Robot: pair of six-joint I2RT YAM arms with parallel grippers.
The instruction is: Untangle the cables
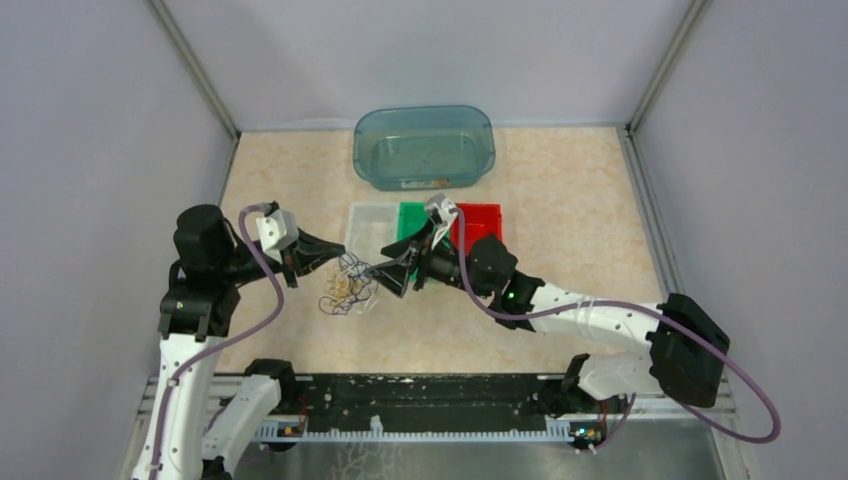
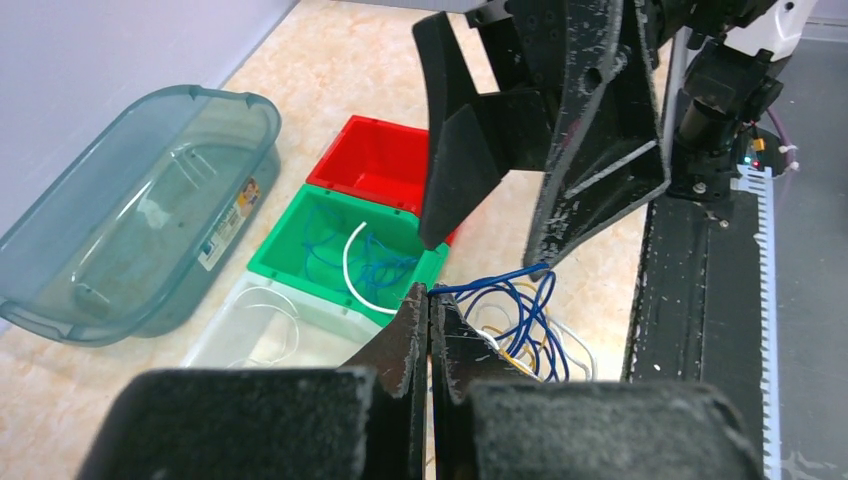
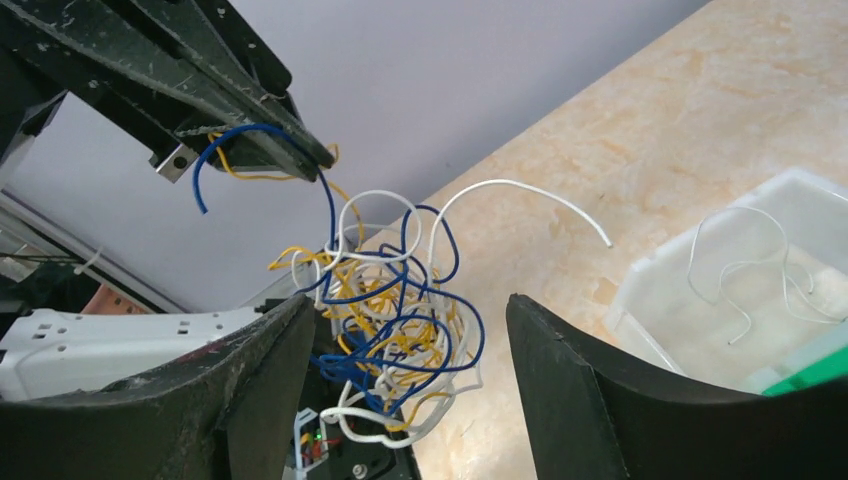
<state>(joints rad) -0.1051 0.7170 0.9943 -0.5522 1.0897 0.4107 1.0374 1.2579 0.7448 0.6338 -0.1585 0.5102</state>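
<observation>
Done: a few cables (image 2: 350, 270) lie in green bin (image 2: 300, 286) and clear bin (image 2: 212, 325).
Pending: tangle (image 3: 400, 340), clenched in my left tool (image 2: 428, 300); right tool (image 3: 408, 300) released.

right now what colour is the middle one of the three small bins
Green bin, best seen in the left wrist view.

A tangle of thin blue, yellow and white cables (image 1: 348, 289) sits between left pincer (image 1: 341, 260) and right pincer (image 1: 380, 277), just before a clear plastic bin (image 1: 366, 226).
</observation>
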